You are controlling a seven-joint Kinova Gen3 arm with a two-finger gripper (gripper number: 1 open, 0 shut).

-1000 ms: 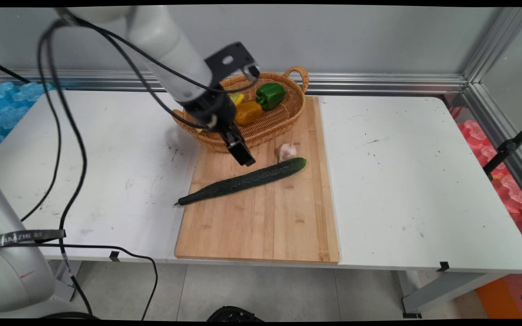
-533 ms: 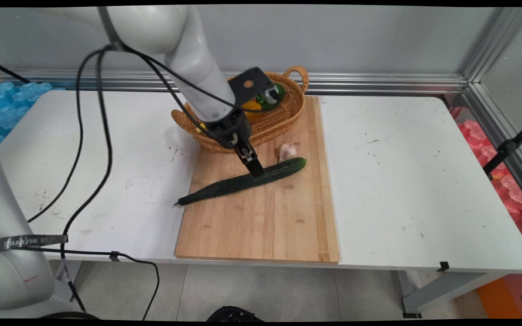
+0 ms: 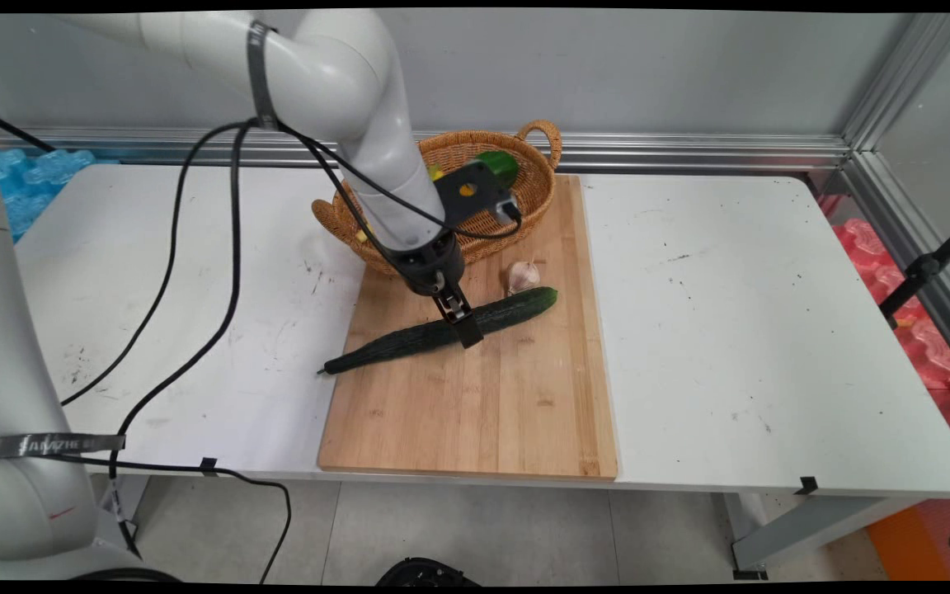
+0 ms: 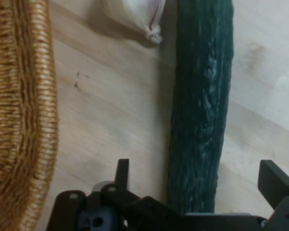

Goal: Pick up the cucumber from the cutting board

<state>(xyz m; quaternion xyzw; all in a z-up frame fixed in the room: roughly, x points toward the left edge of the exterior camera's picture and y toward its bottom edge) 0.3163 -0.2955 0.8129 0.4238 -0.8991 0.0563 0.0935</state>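
Long dark-green cucumber (image 3: 442, 330) lies diagonally on the bamboo cutting board (image 3: 475, 412); the black two-finger hand (image 3: 465, 328) straddles its middle, spread wide. Closing squarely across its width would grip best.

Garlic (image 3: 522, 275) and basket (image 3: 491, 223) crowd the cucumber's (image 3: 442, 330) far side — near board (image 3: 475, 412) bare

A white table (image 3: 739, 330) with scuffed marks stands against a plain grey wall (image 3: 648, 66) edged by aluminium framing (image 3: 689, 153), above a grey tiled floor (image 3: 524, 528).
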